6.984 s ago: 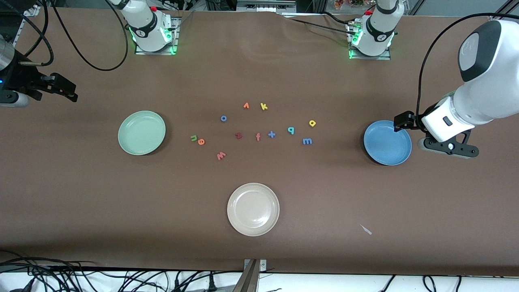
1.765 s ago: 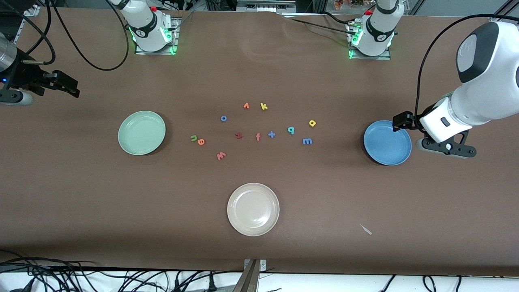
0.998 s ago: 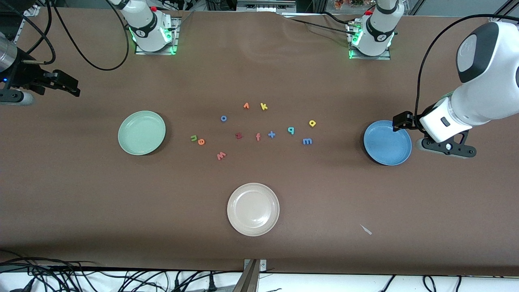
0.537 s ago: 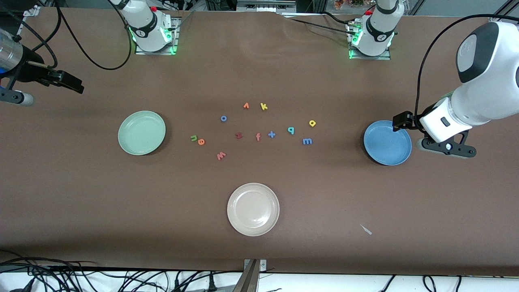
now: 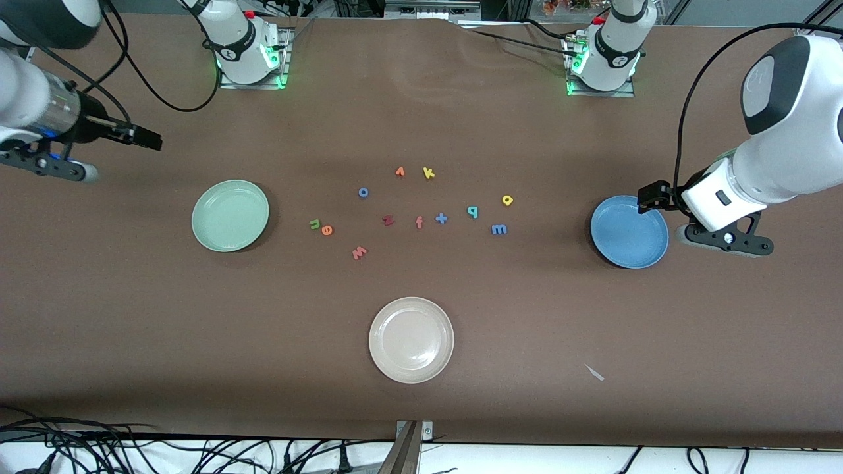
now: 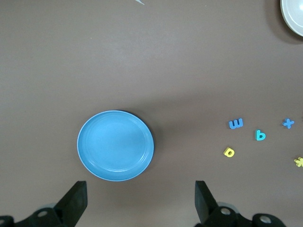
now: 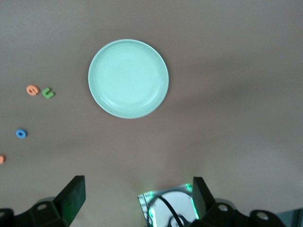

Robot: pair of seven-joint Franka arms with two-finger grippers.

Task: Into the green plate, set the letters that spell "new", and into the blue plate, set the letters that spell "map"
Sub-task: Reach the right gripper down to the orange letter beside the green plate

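Nothing is in either plate yet, and both hands are empty with their fingers spread wide. The right hand (image 5: 141, 137) hangs over bare worktop (image 5: 197, 342) just off the green plate (image 5: 230, 215), with the green n (image 5: 315, 224) and orange e (image 5: 326, 230) a fair reach out past that plate and the salmon w (image 5: 359, 252) past them again. The left hand (image 5: 649, 197) waits at the rim of the blue plate (image 5: 629, 231); the blue m (image 5: 499, 229), teal p (image 5: 472, 211) and yellow a (image 5: 507, 199) sit well out from it toward the middle.

The trouble I would expect is mistaken identity. The dark red z (image 5: 387, 220) and salmon f (image 5: 419, 222) lie close to the w in a similar shade, and the yellow k (image 5: 428, 173) or blue o (image 5: 363, 192) could pass for the a or m. The n and e nearly touch, so a pinch on one could drag both. These letters are tiny and flat, so fingers may skid off them.
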